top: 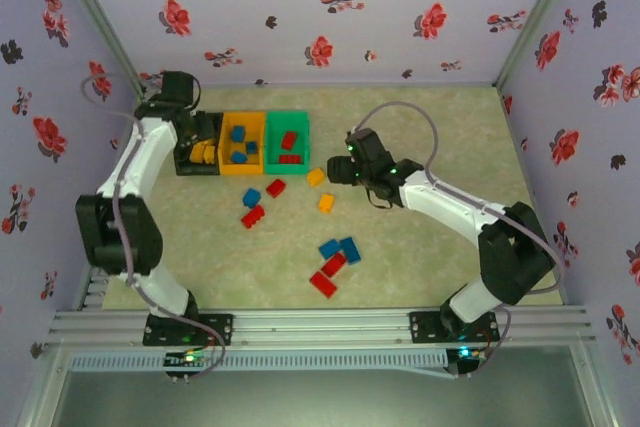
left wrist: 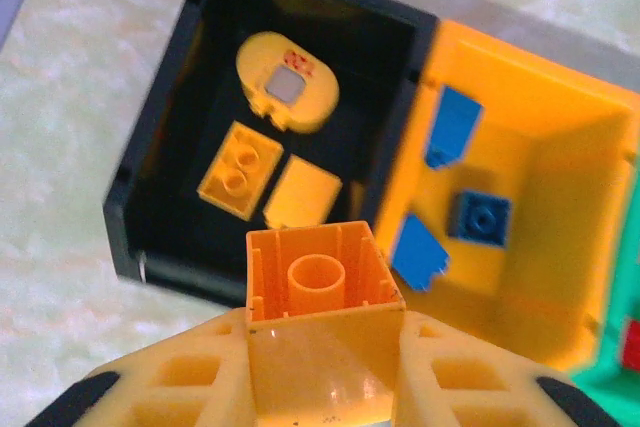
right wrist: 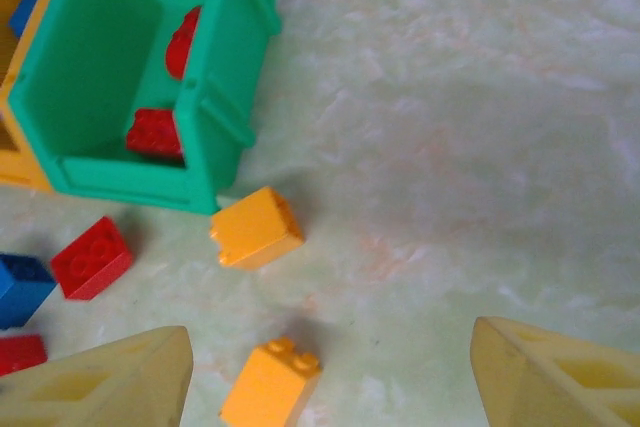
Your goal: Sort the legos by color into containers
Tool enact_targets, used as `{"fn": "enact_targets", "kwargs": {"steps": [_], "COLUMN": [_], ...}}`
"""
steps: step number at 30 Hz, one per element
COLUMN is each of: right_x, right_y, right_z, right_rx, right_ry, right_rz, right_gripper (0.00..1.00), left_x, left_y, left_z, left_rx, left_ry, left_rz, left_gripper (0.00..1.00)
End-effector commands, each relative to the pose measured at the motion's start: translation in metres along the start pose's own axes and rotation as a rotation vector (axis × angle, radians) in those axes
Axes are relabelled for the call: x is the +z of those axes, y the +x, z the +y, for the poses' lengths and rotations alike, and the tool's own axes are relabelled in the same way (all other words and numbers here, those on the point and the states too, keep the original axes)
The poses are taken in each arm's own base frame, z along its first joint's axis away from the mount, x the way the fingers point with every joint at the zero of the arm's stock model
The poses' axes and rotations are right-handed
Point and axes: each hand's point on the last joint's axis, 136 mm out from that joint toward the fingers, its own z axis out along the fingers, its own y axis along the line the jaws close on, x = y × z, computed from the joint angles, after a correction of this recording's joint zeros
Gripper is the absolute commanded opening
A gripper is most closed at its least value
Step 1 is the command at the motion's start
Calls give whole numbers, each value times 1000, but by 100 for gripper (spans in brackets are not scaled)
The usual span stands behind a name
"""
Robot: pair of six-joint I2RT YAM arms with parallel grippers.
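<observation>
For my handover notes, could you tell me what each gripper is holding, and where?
Left gripper clamps an orange brick by opposite sides; right gripper is open, empty.

Floral walls [top: 330,7], seemingly marbled tabletop [top: 450,147]

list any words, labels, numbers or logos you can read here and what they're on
No text can be read anywhere in these views.
A small red printed mark on the rounded yellow plastic piece in the black rectangular plastic bin: too blurred to read.
On the orange square plastic lego brick gripped in the left hand: no lettering visible.
</observation>
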Motion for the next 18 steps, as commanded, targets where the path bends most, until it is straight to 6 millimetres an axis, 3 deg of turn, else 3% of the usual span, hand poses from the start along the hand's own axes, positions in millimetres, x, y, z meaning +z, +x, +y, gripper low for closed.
{"fn": "enact_targets", "kwargs": {"steps": [1,9,10,11,12,18], "right_x": [-9,-6,-4,-3,-1,6], "right_y": [3,19,21,22,24,31], "right_z": [8,22,23,24,24,25], "right_rx": [0,-19,-21,-23,-24,-33], "right_ry": [-14,-36,-39,-38,-37,-29], "right_rz": [-14,19,24,28,33,56], "right_gripper": [74,75,75,75,75,76], "left_x": [15,52,55,57,57,44], "left_y": [-14,-28,-28,-30,-31,-34], "left_z": [11,27,27,28,27,27], "left_rx": [82,147,151,150,150,126], "left_ry": [-22,-138,-142,-147,-148,-145], "left_rz": [33,108,114,111,110,87], "left_gripper": [23,26,31,44,50,59]}}
